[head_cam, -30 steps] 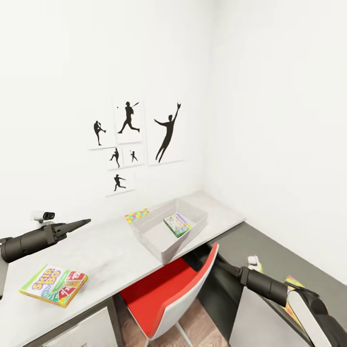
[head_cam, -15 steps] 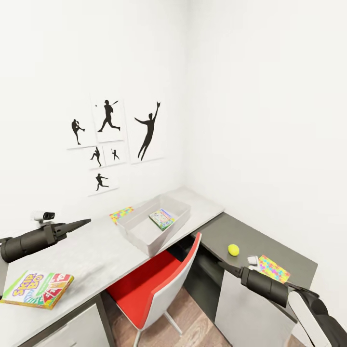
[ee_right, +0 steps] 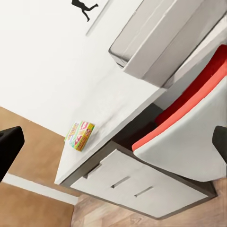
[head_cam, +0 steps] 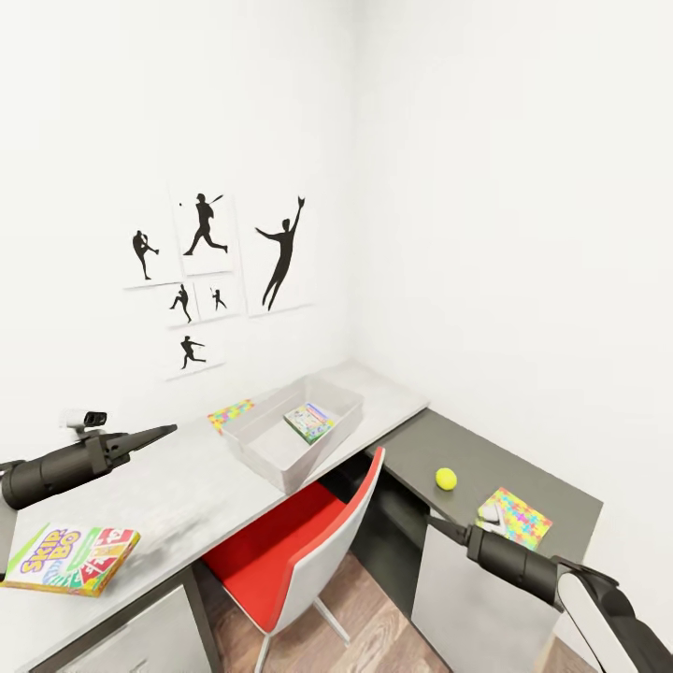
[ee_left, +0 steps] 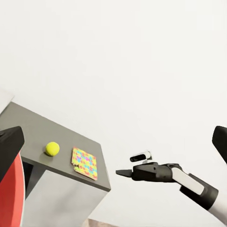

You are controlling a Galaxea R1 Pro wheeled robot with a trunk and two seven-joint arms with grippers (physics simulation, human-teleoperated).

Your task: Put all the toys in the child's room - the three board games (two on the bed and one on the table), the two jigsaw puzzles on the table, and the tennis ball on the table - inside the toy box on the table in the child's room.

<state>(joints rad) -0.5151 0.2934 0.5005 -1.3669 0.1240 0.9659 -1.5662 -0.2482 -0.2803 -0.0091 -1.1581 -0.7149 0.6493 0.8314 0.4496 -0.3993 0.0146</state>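
The see-through toy box [head_cam: 269, 451] stands on the light grey table [head_cam: 187, 486] and holds a small green-edged board game [head_cam: 310, 422]. One jigsaw puzzle [head_cam: 231, 412] lies behind the box. The Skip-Bo board game [head_cam: 70, 558] lies near the table's left end and appears again as the Skip-Bo box [ee_right: 79, 135]. On the lower dark section [head_cam: 486, 463] rest the tennis ball [head_cam: 446, 479] and a second jigsaw puzzle [head_cam: 516, 517]. My left gripper [head_cam: 168, 430] hovers open over the table. My right gripper [head_cam: 433, 522] is open in front of the dark section, holding nothing.
A red and white chair [head_cam: 299, 551] is tucked under the table below the toy box. Grey drawers [ee_right: 127, 182] sit under the table's left end. Black silhouette pictures [head_cam: 210, 271] hang on the white wall. Wood floor [head_cam: 374, 617] lies between chair and dark section.
The head view has swung to the right, so the dark section with the ball and second puzzle now shows fully. Both arms keep the same pose in the view.
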